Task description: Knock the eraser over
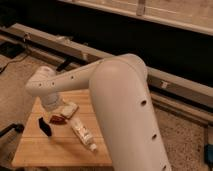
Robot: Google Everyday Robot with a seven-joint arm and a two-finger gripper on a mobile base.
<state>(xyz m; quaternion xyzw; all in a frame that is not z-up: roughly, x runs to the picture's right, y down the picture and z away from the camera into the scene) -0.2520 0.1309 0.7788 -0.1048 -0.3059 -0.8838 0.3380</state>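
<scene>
The eraser (pixel 45 126) is sitting on the wooden table (pixel 35 150), toward its nine o'clock side. The wrapped item (pixel 56 119) is lying just beside it at two o'clock. The tube (pixel 82 134) is lying at three o'clock of the eraser. The gripper (pixel 52 105) is hanging over the table at the eraser's one o'clock, near the wrapped item.

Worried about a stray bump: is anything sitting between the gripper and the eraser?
Nothing visible. The gripper hangs under the white arm's wrist, just above and right of the small black rectangular eraser. The reddish-brown wrapped item and white squeeze tube lie farther right.
</scene>
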